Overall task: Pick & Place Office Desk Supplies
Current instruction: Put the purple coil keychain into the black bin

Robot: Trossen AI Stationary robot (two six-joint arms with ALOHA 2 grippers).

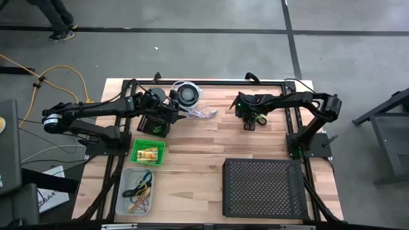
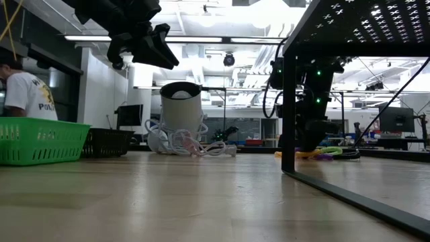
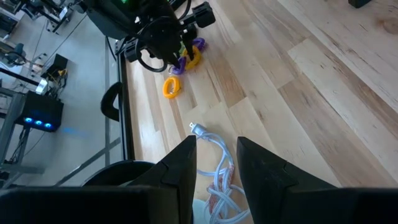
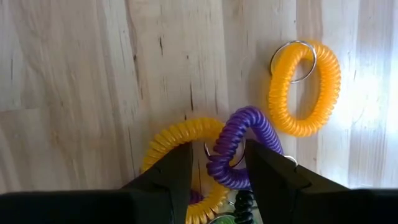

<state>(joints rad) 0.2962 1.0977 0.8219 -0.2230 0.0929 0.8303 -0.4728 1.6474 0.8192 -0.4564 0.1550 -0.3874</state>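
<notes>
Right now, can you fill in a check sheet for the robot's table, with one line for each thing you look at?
Surface: light wooden table, no spills seen.
Job's things: coiled purple loop lying across a yellow loop, orange loop apart from them; green basket holds yellow packets; clear bin holds thin bands.
Clutter: black perforated tray; white cylinder with a dark top.
Grippers: right gripper open, low over the purple loop; left gripper open, empty, above the white cord.
Cables: white cord beside the cylinder; yellow cable on the floor.
Surroundings: a person beyond the table.
</notes>
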